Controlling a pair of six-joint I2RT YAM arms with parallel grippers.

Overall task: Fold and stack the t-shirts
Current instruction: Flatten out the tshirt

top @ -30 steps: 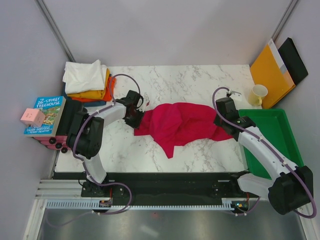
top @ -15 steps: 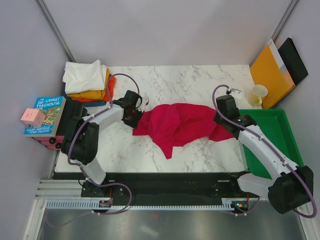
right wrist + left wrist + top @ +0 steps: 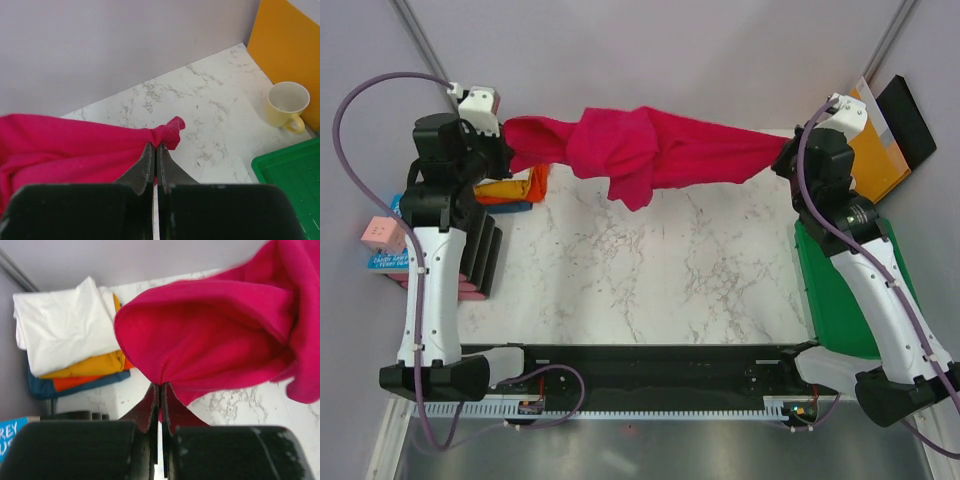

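A large crimson red t-shirt (image 3: pixel 640 150) hangs stretched in the air over the back of the table, bunched and twisted in its middle. My left gripper (image 3: pixel 506 140) is shut on its left end; in the left wrist view the red cloth (image 3: pixel 210 335) spreads out from the closed tips (image 3: pixel 160 386). My right gripper (image 3: pixel 782 160) is shut on the right end, where a small red fold (image 3: pixel 167 134) sticks out past the tips (image 3: pixel 155 146). A stack of folded t-shirts (image 3: pixel 70 335) lies at the back left corner: white on top, then yellow-orange, orange and dark blue.
A green tray (image 3: pixel 840 290) sits at the right edge under my right arm. A yellow mug (image 3: pixel 287 106) and an orange-yellow envelope (image 3: pixel 865 140) stand at the back right. Books (image 3: pixel 380 262) and a pink block (image 3: pixel 382 235) lie off the left edge.
Both arms rose and swung outward and back, lifting the red t-shirt off the table and pulling it taut. The left gripper closed on the shirt's left end during this.
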